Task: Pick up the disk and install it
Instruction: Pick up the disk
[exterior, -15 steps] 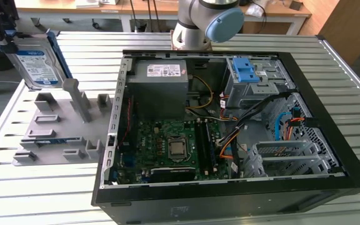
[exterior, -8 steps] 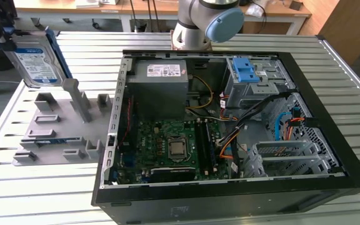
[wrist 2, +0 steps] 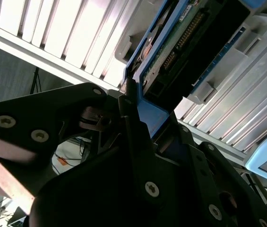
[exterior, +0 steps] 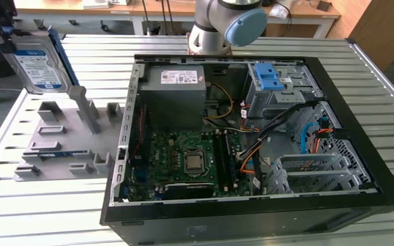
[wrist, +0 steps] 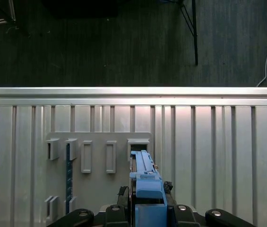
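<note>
1. We see the black two-finger gripper [exterior: 6, 41] pinching the flat silver-metal disk with a white-and-blue label and blue plastic carrier frame [exterior: 38, 66]; the fingers press on the frame's upper end.
2. The disk hangs on edge in the air, slightly tilted, over the far corner of the slatted metal bench [exterior: 46, 215] on the exterior view's left.
3. Below it, apart from it, lies the grey plastic slotted fixture [exterior: 60, 133], near the bench edge on the exterior view's left.
4. In the first wrist view, we see the disk [wrist: 145, 170] edge-on between the gripper [wrist: 148, 201] fingers, above the fixture [wrist: 95, 156].
5. In the second wrist view, the blue frame sits clamped in the gripper [wrist 2: 138, 111]; the disk's [wrist 2: 180, 38] connector side shows.
6. The open black computer case [exterior: 361, 205] lies in the middle of the bench, holding a grey power-supply box [exterior: 176, 84] and a blue plastic latch [exterior: 269, 77].
</note>
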Controlling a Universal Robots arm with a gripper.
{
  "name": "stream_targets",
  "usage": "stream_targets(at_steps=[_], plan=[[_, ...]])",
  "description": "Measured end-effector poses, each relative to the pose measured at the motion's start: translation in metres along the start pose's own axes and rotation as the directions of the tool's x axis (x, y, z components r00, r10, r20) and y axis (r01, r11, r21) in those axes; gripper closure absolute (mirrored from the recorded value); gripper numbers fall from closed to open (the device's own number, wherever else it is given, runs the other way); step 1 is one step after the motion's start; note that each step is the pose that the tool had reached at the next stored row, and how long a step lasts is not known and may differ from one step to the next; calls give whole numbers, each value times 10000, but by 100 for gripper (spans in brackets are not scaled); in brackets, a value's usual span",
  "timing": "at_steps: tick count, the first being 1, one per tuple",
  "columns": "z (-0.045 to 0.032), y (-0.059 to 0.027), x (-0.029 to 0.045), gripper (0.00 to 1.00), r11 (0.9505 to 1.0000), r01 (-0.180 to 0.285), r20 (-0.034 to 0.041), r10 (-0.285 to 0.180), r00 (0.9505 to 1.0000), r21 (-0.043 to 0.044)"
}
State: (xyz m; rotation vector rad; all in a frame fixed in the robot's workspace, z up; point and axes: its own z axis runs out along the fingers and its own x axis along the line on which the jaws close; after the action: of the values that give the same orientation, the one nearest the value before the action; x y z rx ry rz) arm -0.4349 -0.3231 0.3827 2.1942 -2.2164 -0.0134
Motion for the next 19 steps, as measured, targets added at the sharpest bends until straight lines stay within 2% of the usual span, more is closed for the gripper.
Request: stream_targets(at_steps=[19], plan=[[-136, 3, 1, 64, 10000, 0, 5, 0, 10000, 0]])
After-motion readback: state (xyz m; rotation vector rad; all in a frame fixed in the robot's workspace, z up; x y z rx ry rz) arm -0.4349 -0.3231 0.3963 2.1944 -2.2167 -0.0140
